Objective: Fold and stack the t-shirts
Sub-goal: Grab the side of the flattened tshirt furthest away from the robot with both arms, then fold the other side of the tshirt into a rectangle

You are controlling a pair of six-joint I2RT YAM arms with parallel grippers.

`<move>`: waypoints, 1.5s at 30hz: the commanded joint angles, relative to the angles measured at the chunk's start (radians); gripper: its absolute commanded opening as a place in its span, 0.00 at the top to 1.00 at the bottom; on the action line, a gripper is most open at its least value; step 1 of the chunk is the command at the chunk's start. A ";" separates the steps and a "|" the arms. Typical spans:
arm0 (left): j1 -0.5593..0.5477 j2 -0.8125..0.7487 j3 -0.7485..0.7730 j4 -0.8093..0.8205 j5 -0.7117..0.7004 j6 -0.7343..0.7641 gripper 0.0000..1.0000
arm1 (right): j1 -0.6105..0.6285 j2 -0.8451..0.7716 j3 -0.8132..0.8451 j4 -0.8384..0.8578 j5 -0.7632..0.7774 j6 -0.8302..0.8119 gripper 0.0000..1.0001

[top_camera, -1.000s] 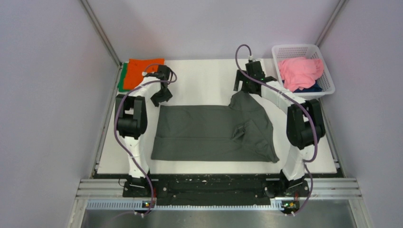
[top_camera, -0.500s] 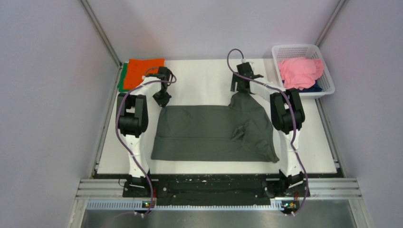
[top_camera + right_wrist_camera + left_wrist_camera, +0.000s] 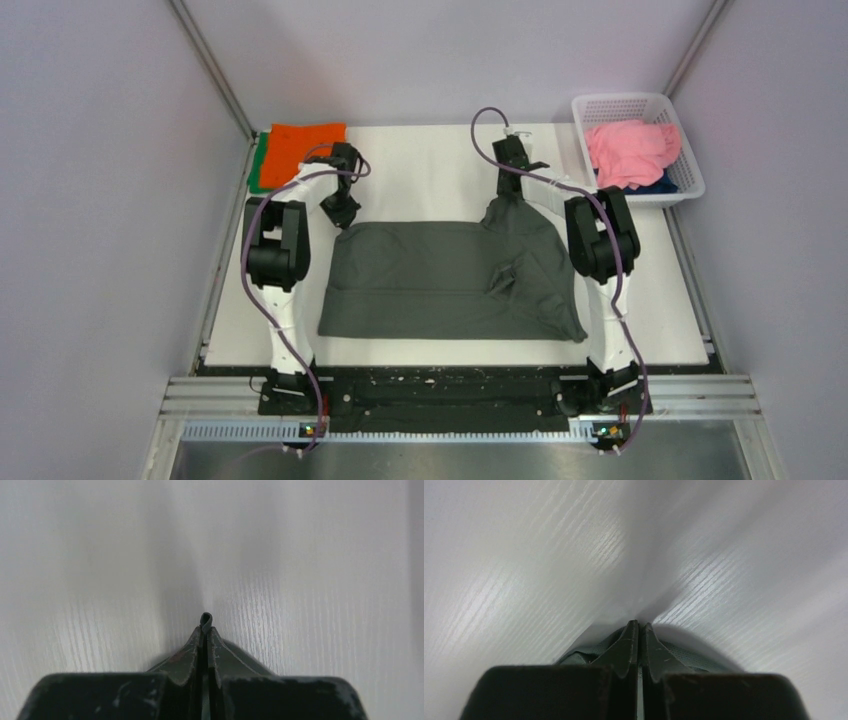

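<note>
A dark grey t-shirt (image 3: 450, 275) lies spread across the middle of the white table, its right side rumpled. My left gripper (image 3: 342, 214) is shut on the shirt's far left corner; in the left wrist view grey cloth (image 3: 589, 652) bulges on both sides of the closed fingers (image 3: 626, 647). At the far right corner my right gripper (image 3: 507, 190) is shut on the shirt, and a small loop of grey cloth (image 3: 205, 619) pokes out past its tips (image 3: 205, 630). An orange t-shirt (image 3: 302, 148) lies folded on a green one (image 3: 258, 165) at the far left corner.
A white lattice basket (image 3: 640, 105) stands at the far right, holding a crumpled pink shirt (image 3: 630, 150) over a navy one (image 3: 655, 185). Bare white table (image 3: 430, 165) stretches behind the grey shirt. Grey walls enclose the table on three sides.
Both grippers came down onto the grey shirt's far corners and closed on the cloth. The right arm swung left and folded in; the left corner now lifts slightly.
</note>
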 commanded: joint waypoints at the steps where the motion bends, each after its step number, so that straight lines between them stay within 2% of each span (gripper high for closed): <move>1: -0.005 -0.094 -0.024 0.000 0.027 -0.007 1.00 | 0.022 -0.133 -0.056 0.097 -0.016 -0.096 1.00; 6: -0.017 -0.199 -0.122 0.047 0.047 -0.001 1.00 | 0.047 -0.332 -0.231 0.164 -0.048 -0.167 1.00; 14: -0.042 -0.422 -0.336 0.100 0.059 0.028 1.00 | 0.092 -0.700 -0.538 0.108 -0.108 -0.169 1.00; 23: -0.043 -0.642 -0.535 0.129 0.053 0.063 1.00 | 0.150 -1.046 -0.691 -0.076 -0.176 -0.127 1.00; 28: -0.043 -0.692 -0.614 0.156 0.065 0.080 1.00 | 0.196 -1.140 -0.730 -0.273 -0.183 -0.075 1.00; 31: -0.043 -0.688 -0.638 0.154 0.049 0.084 1.00 | 0.212 -1.178 -0.780 -0.328 -0.186 -0.018 1.00; 33: -0.044 -0.683 -0.648 0.154 0.035 0.085 1.00 | 0.215 -1.185 -0.832 -0.332 -0.214 0.036 0.96; 36: -0.043 -0.684 -0.659 0.156 0.026 0.084 1.00 | 0.226 -1.186 -0.891 -0.346 -0.254 0.098 0.73; 37: -0.044 -0.688 -0.663 0.153 0.032 0.084 0.97 | 0.232 -1.189 -0.902 -0.362 -0.257 0.114 0.68; 38: -0.044 -0.695 -0.670 0.152 0.036 0.083 0.89 | 0.238 -1.194 -0.910 -0.379 -0.257 0.131 0.63; 41: -0.043 -0.735 -0.714 0.131 0.020 0.064 0.77 | 0.244 -1.228 -0.924 -0.435 -0.294 0.160 0.59; 44: -0.043 -0.774 -0.728 0.073 -0.047 0.045 0.49 | 0.244 -1.282 -0.905 -0.440 -0.349 0.169 0.46; 45: -0.043 -0.782 -0.719 0.032 -0.071 0.036 0.45 | 0.245 -1.296 -0.892 -0.438 -0.353 0.167 0.40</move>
